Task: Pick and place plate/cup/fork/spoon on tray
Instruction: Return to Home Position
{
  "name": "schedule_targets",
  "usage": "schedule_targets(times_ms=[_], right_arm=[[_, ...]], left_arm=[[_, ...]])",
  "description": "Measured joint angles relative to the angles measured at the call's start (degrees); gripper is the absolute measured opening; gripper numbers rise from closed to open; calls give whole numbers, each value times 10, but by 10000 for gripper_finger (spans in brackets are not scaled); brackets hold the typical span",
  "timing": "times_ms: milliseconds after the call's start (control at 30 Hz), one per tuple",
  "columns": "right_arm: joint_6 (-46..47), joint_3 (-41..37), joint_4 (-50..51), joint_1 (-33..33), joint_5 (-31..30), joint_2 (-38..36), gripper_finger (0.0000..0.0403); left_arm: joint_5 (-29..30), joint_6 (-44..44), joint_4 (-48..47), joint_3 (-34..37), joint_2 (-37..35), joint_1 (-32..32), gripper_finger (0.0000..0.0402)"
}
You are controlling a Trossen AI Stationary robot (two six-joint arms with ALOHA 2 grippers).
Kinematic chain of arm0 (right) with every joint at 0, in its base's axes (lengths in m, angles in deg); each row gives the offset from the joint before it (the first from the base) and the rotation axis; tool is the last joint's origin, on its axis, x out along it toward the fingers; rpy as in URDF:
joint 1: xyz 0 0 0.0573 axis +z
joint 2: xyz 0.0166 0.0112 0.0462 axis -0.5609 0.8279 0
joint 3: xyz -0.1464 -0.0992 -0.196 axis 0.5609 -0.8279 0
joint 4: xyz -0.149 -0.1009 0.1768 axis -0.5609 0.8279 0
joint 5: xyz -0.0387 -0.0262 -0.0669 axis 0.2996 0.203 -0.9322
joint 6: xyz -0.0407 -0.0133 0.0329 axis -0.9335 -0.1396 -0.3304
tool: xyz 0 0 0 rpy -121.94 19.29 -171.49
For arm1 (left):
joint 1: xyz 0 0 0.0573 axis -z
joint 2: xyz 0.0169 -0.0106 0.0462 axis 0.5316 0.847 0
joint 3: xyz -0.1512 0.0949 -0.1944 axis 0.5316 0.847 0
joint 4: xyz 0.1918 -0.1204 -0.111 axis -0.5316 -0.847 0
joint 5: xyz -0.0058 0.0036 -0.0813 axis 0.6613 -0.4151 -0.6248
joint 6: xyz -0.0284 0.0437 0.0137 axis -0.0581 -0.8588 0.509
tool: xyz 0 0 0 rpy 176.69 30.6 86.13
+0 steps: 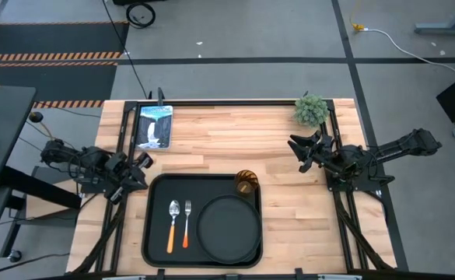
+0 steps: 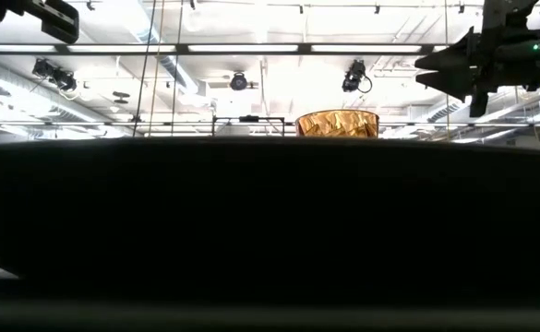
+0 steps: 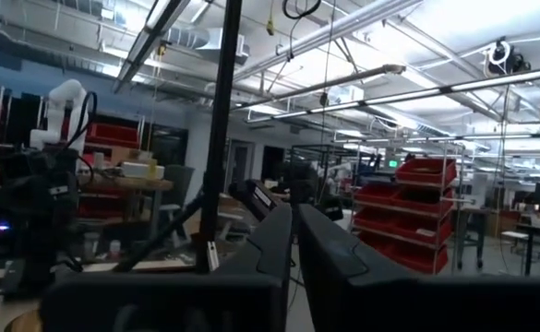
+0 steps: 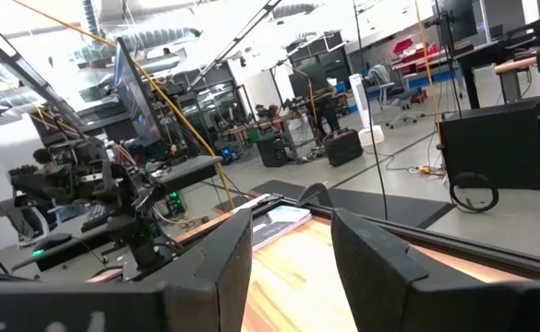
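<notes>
The black rectangular tray [image 1: 154, 233] lies on the near middle of the wooden table. On it the round black plate [image 1: 227, 228] lies flat at the right. The spoon [image 1: 173, 225] and the fork [image 1: 187, 224] lie side by side at the left, orange handles toward the near edge. The amber cup [image 1: 246, 182] stands upright in the tray's far right corner; its top shows in the low view [image 2: 337, 124]. My left gripper [image 1: 143, 161] is shut and empty by the table's left edge. My right gripper [image 1: 295, 148] is open and empty above the table's right side.
A small green plant [image 1: 311, 110] stands at the far right corner. A picture card [image 1: 155, 126] lies at the far left. Bare wood lies between the tray and the far edge. In the low view the tray's wall [image 2: 270, 231] hides most of the table.
</notes>
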Motion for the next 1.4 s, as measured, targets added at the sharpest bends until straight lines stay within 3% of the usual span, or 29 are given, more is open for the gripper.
schedule_targets(times_ms=[167, 1400], right_arm=[[0, 0, 0, 0, 0, 0, 157], [0, 0, 0, 0, 0, 0, 157]], left_arm=[[1, -4, 0, 0, 0, 0, 43], [2, -3, 0, 0, 0, 0, 41]])
